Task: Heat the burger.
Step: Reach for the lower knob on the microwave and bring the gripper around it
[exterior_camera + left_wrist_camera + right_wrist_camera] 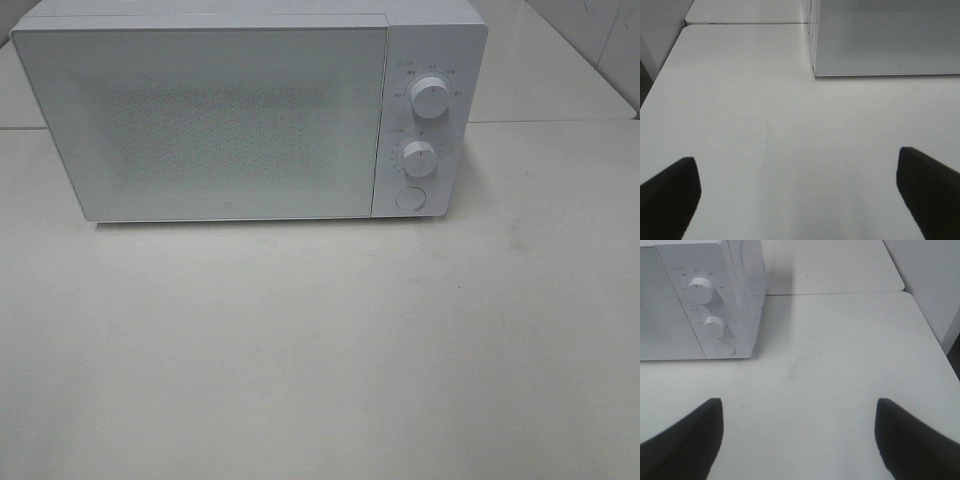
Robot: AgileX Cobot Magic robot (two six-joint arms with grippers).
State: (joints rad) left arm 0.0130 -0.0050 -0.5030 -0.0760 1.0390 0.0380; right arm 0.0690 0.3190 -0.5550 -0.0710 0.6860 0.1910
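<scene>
No burger is showing in any view. The microwave [230,120] door is sitting closed, so I can't tell if it's inside. Left fingers [670,197] and right fingers [685,440] are hanging wide, empty, over the table [320,350]. Expecting it light, soft and slip-prone between layers, so I'm favouring a gentle grip across its sides.

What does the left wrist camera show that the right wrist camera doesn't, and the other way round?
Only the left wrist view: the lower left corner of the microwave door, the table at its left edge, and the left gripper, open over bare table. Only the right wrist view: the control panel with its upper knob, lower knob and round button, plus the right gripper, also open. Both: the white microwave, the white table and a second table behind it. The burger appears in neither.
</scene>
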